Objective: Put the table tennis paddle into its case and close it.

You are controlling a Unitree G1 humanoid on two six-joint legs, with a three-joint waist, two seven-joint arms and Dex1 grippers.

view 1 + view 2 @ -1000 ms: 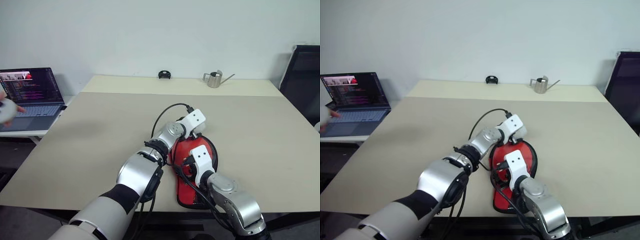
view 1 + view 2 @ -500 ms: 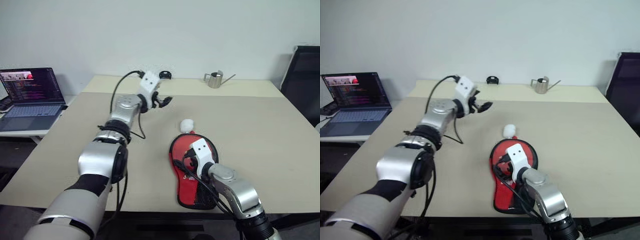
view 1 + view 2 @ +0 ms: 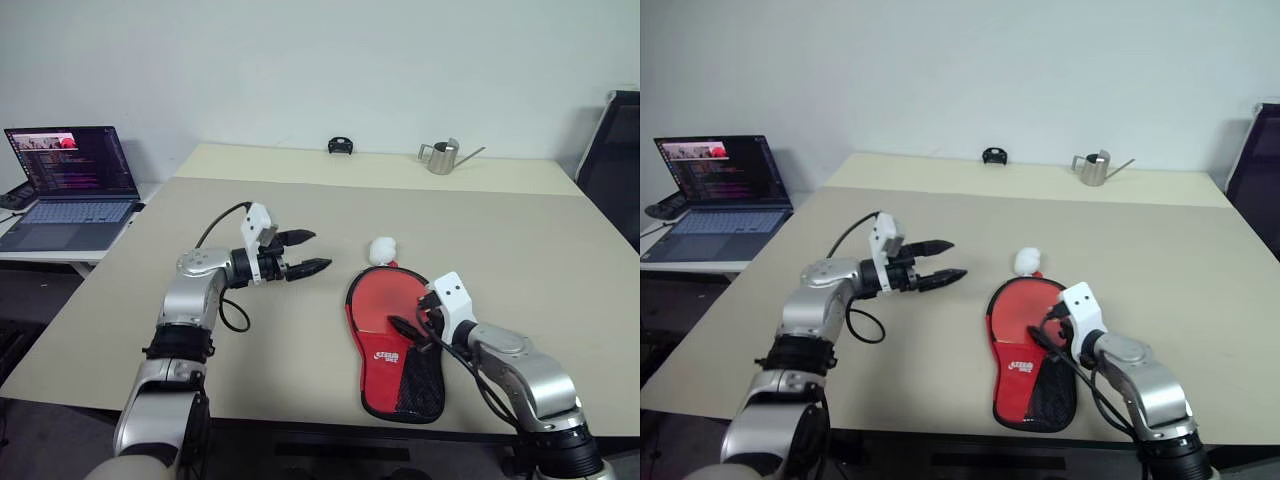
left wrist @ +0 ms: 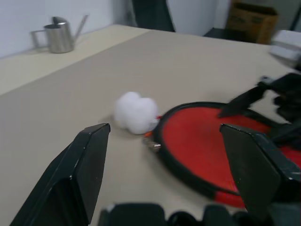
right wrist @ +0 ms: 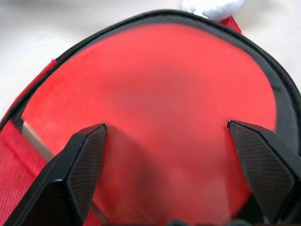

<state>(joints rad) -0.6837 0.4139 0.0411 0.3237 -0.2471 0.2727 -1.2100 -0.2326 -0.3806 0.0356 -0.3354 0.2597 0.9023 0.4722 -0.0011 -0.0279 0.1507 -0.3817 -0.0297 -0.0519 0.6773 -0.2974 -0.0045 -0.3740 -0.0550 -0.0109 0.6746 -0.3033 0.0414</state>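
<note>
- One open laptop (image 3: 70,185) sits on a lower side table at the far left; one metal watering can (image 3: 441,157) and one small black object (image 3: 340,146) stand at the far edge of the tabletop (image 3: 520,250), well apart from the work.
- One case (image 3: 395,340) lies flat near the front edge, red side up with a small white logo, its white pom-pom pull (image 3: 382,250) at the far end of the rim.
- The paddle's red face (image 5: 155,108) seems to lie inside the zipper rim; its handle is hard to make out.
- Two hands: the left hand (image 3: 308,252) hovers to the left of the case, fingers spread, holding nothing.
- The right hand (image 3: 412,325) hangs over the case's right side, fingers wide apart, gripping nothing.
- Nothing stands between either hand and the case.
</note>
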